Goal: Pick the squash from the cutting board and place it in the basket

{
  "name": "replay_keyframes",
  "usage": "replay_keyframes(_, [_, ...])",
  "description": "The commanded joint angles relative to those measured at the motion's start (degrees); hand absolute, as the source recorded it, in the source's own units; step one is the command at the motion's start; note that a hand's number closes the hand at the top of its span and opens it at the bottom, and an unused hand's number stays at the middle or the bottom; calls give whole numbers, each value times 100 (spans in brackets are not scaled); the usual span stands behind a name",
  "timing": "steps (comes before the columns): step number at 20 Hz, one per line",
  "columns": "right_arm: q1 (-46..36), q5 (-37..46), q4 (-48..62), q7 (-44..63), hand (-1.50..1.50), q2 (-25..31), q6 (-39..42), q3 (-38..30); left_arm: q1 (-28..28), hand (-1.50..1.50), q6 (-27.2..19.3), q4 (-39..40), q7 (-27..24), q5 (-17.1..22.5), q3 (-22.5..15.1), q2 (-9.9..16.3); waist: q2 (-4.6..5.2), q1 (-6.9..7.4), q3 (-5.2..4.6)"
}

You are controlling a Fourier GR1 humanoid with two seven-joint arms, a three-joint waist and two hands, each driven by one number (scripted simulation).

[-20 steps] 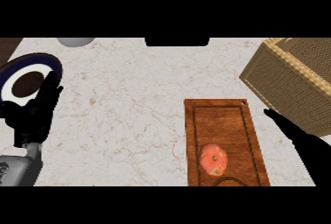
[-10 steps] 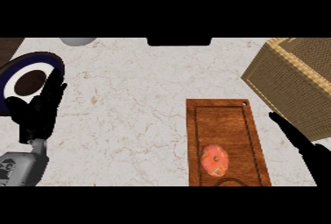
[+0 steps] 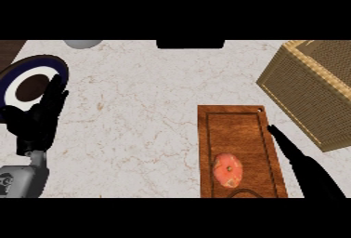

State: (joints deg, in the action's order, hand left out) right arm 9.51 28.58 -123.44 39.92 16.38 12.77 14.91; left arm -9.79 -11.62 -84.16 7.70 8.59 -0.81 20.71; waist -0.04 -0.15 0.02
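Right now the squash point(image 3: 227, 170) lies untouched on the cutting board point(image 3: 237, 130), toward the board's near end and a little left of its middle. The right hand point(image 3: 296, 157) is stretched out flat just beside the board's right edge, fingers straight and together, holding nothing. It sits alongside the squash, not over it. The basket point(image 3: 312, 88) stands just past the board's far right corner, tilted at an angle to it.

To do this reach well, I'd say the hand should swing left over the board until it is above the squash, spread thumb from fingers, and come down across the squash's narrower width, since it looks rounded and may roll.

Well left of the board, the left hand point(image 3: 40, 118) rests open by a dark plate point(image 3: 34, 74).
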Motion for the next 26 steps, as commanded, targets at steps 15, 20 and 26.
replay_keyframes(15, [716, 1433, 504, -1053, -150, -741, -948, 913, 175, 0, 250, -318, 164, -541, 285, -448, -3, -1, -2])
replay_keyframes(20, [73, 1512, 1595, -1272, -150, -1078, -1252, 648, 106, 0, 161, -470, 252, -728, 291, -643, 0, 20, -1])
replay_keyframes(26, [161, 2004, 1881, -1220, -150, -1191, -1429, 911, -439, 0, 562, 667, -272, -653, 751, -486, 9, -13, -3])
